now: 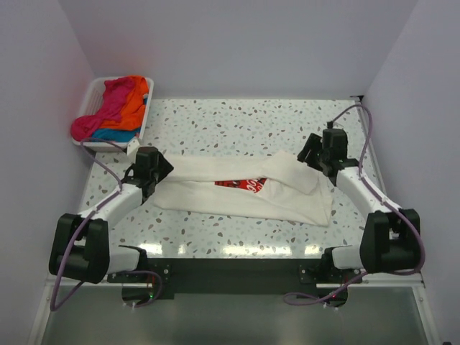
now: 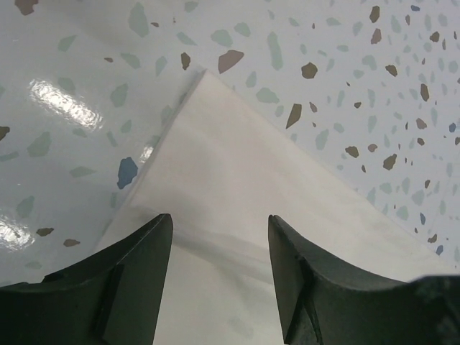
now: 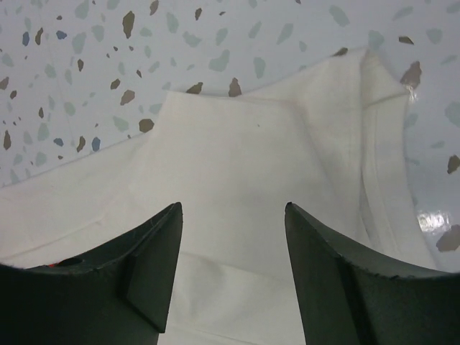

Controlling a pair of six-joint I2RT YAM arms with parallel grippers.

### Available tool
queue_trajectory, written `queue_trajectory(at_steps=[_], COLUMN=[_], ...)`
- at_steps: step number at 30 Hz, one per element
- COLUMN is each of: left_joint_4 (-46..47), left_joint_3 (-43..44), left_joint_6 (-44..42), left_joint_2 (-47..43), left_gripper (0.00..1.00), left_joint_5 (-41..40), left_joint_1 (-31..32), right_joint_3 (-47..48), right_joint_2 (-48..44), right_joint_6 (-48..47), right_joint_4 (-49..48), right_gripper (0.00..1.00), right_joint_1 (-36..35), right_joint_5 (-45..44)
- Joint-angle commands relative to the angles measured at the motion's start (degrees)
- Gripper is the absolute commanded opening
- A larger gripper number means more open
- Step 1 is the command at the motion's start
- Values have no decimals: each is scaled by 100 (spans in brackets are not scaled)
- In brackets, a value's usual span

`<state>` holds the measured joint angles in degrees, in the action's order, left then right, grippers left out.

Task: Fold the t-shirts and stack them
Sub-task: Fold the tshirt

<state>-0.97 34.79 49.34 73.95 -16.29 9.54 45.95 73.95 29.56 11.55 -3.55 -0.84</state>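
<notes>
A cream-white t-shirt (image 1: 237, 194) lies on a speckled table (image 1: 237, 118), already folded into a long band, with its red logo (image 1: 244, 184) peeking out at mid-band. The left gripper (image 2: 219, 223) is over the shirt's left end with its jaws spread wide, holding nothing, only flat cloth beneath. The right gripper (image 3: 233, 212) is equally wide and empty over the shirt's right end, beside a hemmed edge. Beyond the shirt's left end, a white basket (image 1: 93, 90) holds pink, orange and blue t-shirts (image 1: 118, 108). The step in hand appears to be the next fold. Each claw should probably pinch every layer at its corner. Both should then lift evenly and bring the ends over together, keeping the edges lined up and the cloth smooth.
</notes>
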Motion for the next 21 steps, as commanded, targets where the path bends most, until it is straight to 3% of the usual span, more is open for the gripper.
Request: queue_trajectory(at_steps=[1,4,8,21], left_joint_4=[185,133,150,308], left_joint_3=[274,353,327,257], left_joint_6=[-162,-188,-171,-161], left_joint_2=[5,75,137,304], left_gripper=[60,60,60,59], left_joint_5=[-58,-67,-58,47], left_joint_1=[206,442,610,813], right_joint_3=[809,1205,1013,1082], right_joint_2=[601,1068,1148,2000], right_joint_6=[-433,-443,-381,-407], right_joint_4=[-30,242,234,-144], right_gripper=[61,58,50,48], right_joint_1=[-286,-304,-304,-287], right_joint_5=[-697,-1163,-1577,-1410])
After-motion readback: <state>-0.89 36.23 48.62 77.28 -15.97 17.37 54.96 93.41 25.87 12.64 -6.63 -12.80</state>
